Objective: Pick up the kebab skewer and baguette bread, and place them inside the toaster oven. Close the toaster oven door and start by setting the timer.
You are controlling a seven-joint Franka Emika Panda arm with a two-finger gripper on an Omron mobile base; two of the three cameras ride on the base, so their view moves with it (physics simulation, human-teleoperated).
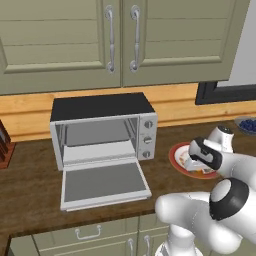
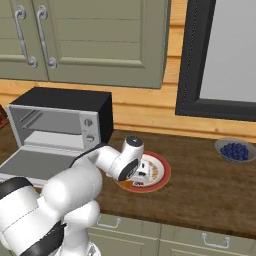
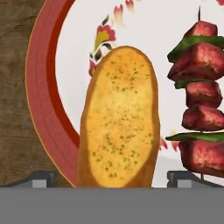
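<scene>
The baguette bread (image 3: 118, 118), golden with green flecks, lies on a red-rimmed white plate (image 3: 43, 100). To its right lies the kebab skewer (image 3: 200, 96) of red meat chunks and green pieces. My gripper (image 3: 113, 178) hangs open just over the plate, one fingertip on each side of the bread's near end, not closed on it. From the base, the hand sits low over the plate (image 1: 176, 156) (image 2: 163, 175), right of the toaster oven (image 1: 102, 127) (image 2: 60, 120). The toaster oven door (image 1: 102, 182) (image 2: 27, 165) is dropped open and lies flat.
A bowl of blueberries (image 1: 247, 125) (image 2: 234, 151) stands at the counter's back right. A knife block (image 1: 4, 145) is at the far left. The oven's knobs (image 1: 148, 140) run down its right side. Wall cabinets hang above, and a dark window frame (image 2: 192, 75) is on the right.
</scene>
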